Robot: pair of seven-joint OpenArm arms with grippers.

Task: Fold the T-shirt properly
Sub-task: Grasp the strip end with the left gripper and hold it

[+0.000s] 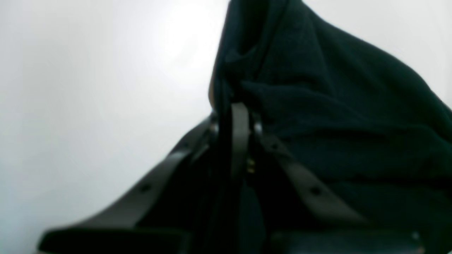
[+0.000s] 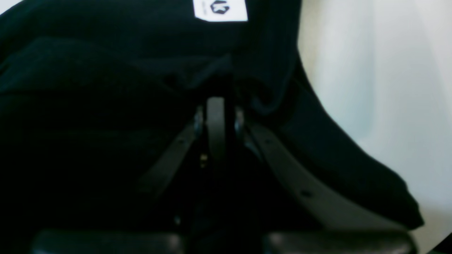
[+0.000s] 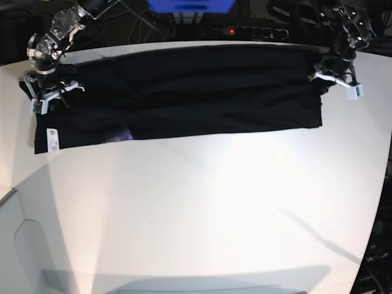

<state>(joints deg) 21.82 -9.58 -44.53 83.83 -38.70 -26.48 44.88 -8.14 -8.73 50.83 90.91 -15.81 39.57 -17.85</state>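
Observation:
The black T-shirt (image 3: 184,92) lies as a long flat band across the far part of the white table (image 3: 202,202). Its white label (image 3: 52,139) and a purple print (image 3: 122,135) show near the band's left end. My right gripper (image 3: 46,98) is at that left end; in the right wrist view it (image 2: 216,106) is shut on bunched black cloth (image 2: 88,88) just below the label (image 2: 220,10). At the band's right end is my left gripper (image 3: 324,78). Its fingers (image 1: 240,116) are pressed together, with a fold of the shirt (image 1: 335,106) rising from between them.
Behind the table's far edge a black power strip (image 3: 245,30) with a red light, cables and a blue object (image 3: 190,5) stand. The table's curved right edge (image 3: 383,153) drops into a dark area.

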